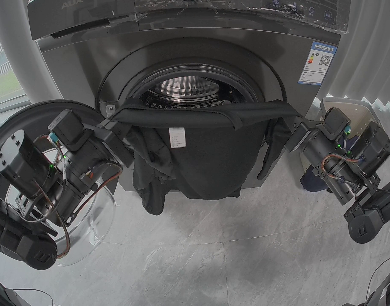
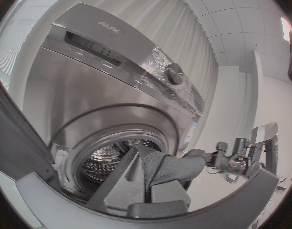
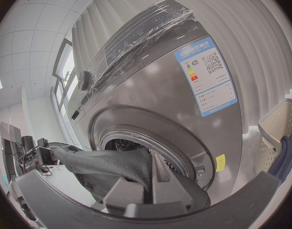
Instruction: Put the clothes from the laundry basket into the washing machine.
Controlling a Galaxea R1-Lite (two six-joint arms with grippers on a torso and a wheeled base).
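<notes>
A dark grey garment (image 1: 203, 149) with a white label hangs stretched in front of the washing machine's open drum (image 1: 188, 88). My left gripper (image 1: 114, 126) is shut on the garment's left end (image 2: 165, 166), and my right gripper (image 1: 294, 122) is shut on its right end (image 3: 114, 164). The top edge sits at about the height of the drum's middle, and the rest droops down over the machine's front. The beige laundry basket (image 1: 356, 111) stands at the right behind my right arm, with a dark blue cloth (image 3: 287, 156) over its rim.
The round machine door (image 1: 29, 120) stands swung open at the left, behind my left arm. Grey tiled floor (image 1: 229, 251) lies in front of the machine. White curtains (image 1: 369, 43) hang behind and to the right.
</notes>
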